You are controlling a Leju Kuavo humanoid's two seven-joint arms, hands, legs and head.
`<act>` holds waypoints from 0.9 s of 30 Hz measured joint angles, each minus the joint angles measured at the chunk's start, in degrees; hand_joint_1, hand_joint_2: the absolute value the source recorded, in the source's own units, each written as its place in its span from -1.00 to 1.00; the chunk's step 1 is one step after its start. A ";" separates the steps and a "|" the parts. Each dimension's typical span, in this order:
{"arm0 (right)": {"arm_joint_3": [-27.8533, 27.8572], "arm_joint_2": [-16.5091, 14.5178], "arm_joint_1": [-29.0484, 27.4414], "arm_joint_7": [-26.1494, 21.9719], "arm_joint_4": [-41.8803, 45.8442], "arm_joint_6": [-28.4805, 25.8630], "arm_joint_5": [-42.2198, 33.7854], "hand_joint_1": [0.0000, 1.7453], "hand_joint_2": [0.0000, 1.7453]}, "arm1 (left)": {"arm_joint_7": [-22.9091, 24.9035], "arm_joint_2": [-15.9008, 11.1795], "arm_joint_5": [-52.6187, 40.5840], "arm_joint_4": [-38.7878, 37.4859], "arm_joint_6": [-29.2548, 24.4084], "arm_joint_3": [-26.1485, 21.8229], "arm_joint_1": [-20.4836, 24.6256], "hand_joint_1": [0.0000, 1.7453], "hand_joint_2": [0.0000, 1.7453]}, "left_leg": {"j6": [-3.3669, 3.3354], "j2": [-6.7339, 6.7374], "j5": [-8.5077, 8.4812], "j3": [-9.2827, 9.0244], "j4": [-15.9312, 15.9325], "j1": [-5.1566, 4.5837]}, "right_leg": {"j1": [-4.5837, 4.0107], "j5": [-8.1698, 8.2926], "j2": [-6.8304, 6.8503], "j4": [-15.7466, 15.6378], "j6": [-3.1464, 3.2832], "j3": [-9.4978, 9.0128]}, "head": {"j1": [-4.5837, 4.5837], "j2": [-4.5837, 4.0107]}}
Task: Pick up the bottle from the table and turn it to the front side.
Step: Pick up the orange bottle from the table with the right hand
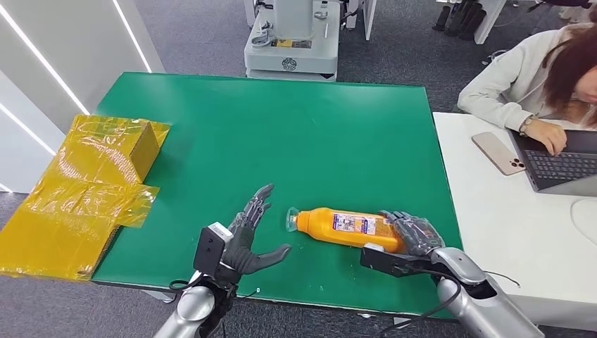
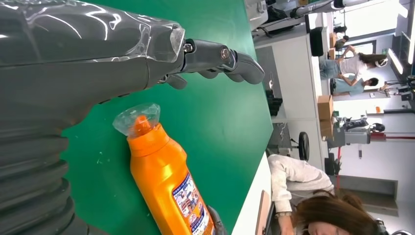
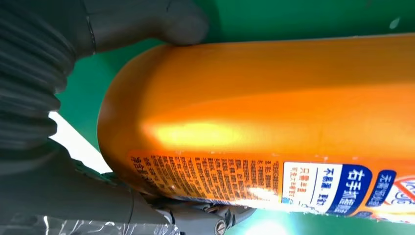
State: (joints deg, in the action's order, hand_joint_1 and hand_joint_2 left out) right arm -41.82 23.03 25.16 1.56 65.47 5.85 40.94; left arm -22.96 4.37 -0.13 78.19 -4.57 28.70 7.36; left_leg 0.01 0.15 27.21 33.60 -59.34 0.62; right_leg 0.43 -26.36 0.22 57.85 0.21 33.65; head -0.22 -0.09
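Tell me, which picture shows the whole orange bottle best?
The head view: the bottle lies on its side on the green table, cap to base, the right hand around its base. The left wrist view shows its cap end; the right wrist view shows its base close up.

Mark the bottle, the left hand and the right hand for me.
bottle (image 1: 346, 227), head view, on its label mid-body.
left hand (image 1: 248, 239), head view, on the palm.
right hand (image 1: 414, 234), head view, on the fingers over the bottle's base.
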 joint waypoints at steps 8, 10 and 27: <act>0.86 0.64 -1.02 -1.59 -0.01 -0.46 -2.26 1.00 1.00 | 0.03 0.21 0.00 -0.61 0.96 0.00 0.12 -1.00 1.00 | -0.01 0.01 0.01 -0.07 0.00 0.00 | 0.00 0.00 -0.01 -0.02 0.00 -0.08 | 0.00 0.00; 1.07 0.68 -1.37 -1.95 -0.01 -0.96 -2.86 1.00 1.00 | 0.02 0.28 0.00 -0.78 0.98 0.00 0.21 -1.00 1.00 | -0.01 0.01 0.01 -0.09 0.00 0.00 | 0.00 0.00 -0.01 -0.02 0.00 -0.10 | -0.01 0.00; 10.85 -3.43 -14.76 -14.84 4.37 -12.83 -28.46 1.00 1.00 | -0.54 0.26 -1.28 -1.19 -1.71 -0.32 0.90 -1.00 1.00 | -0.02 -0.09 0.02 0.00 0.03 0.00 | -0.01 -0.03 0.10 -0.01 -0.02 -0.07 | 0.00 0.00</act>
State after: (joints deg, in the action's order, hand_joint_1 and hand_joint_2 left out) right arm -30.98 19.60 10.40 -13.28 69.84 -6.99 12.48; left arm -23.50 4.63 -1.41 77.00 -6.28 28.38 8.26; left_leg -0.01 0.05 27.23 33.60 -59.31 0.63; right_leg 0.42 -26.39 0.32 57.84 0.19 33.58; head -0.22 -0.09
